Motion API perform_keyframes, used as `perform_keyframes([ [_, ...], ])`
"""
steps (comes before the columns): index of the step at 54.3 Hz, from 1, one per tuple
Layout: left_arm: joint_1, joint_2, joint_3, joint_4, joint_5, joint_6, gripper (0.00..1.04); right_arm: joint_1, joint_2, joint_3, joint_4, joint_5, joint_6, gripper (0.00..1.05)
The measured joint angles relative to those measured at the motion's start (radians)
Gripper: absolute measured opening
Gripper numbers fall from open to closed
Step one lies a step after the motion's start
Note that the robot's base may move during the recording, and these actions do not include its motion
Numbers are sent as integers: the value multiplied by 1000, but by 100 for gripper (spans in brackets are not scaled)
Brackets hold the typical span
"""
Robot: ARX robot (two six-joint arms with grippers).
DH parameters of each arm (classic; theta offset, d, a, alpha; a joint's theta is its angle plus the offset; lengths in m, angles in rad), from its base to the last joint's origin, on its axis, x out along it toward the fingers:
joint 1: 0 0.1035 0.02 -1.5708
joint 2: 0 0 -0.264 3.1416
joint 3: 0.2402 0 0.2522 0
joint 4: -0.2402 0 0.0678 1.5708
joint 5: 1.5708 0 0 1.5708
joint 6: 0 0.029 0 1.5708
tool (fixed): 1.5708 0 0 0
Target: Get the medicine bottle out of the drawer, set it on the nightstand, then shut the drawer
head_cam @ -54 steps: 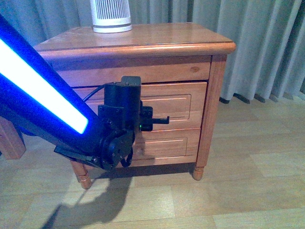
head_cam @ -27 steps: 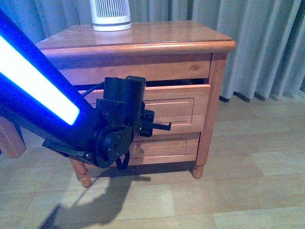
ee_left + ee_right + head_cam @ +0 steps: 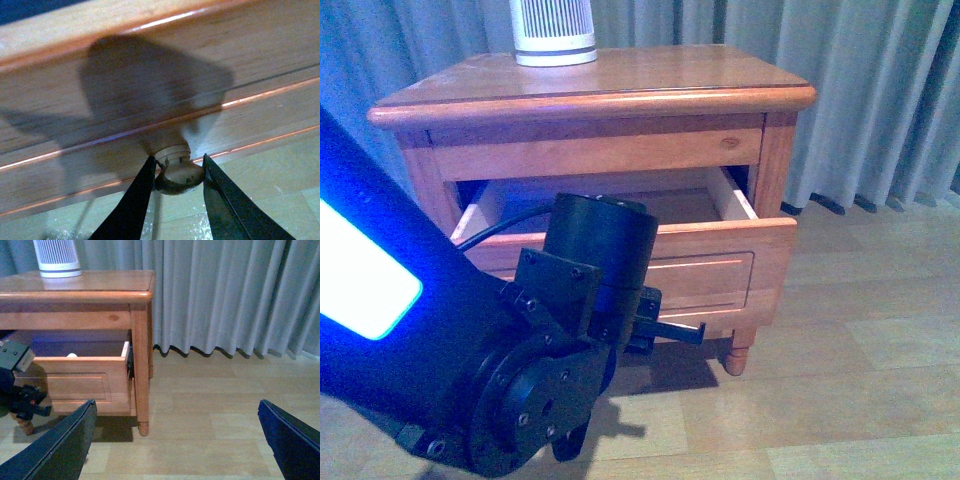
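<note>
Drawer stands open from the nightstand; left gripper is clamped narrowly on its round knob. Medicine bottle shows only as a white tip inside, behind the drawer front, beyond that gripper; its axis cannot be told; right gripper hangs wide apart, empty.

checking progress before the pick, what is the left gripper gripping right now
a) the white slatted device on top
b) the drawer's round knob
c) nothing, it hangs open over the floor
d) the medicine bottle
B: in the left wrist view the left gripper has a finger pressed on each side of the knob on the front of the drawer, which stands pulled out.
</note>
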Motion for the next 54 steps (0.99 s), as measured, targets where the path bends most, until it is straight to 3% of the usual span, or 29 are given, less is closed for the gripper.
perform_keyframes([
  [23, -33, -108, -127, -57, 14, -64, 23, 0, 0, 0, 0, 0, 0, 98],
  [51, -35, -205, -164, -234, 56, -103, 23, 0, 0, 0, 0, 0, 0, 98],
  [54, -38, -210, -165, -238, 64, -114, 31, 0, 0, 0, 0, 0, 0, 98],
])
